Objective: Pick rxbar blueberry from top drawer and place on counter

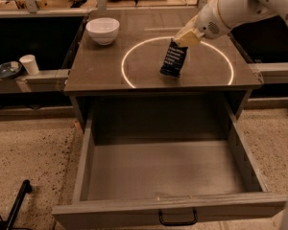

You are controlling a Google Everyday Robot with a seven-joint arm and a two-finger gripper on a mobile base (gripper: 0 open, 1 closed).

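My gripper [185,38] is over the counter [101,66], inside the bright ring, and is shut on the top end of the rxbar blueberry [173,60]. The dark navy bar with white print hangs nearly upright, its lower end at or just above the counter surface near the ring's middle. The top drawer [86,157] is pulled fully open below the counter, and its grey inside is bare. Its black handle [177,219] is on the front panel.
A white bowl [102,29] stands at the counter's back left corner. A pale side shelf [48,75] on the left carries a white cup [29,64] and a dark dish [6,70]. A black pole [17,205] lies on the floor at lower left.
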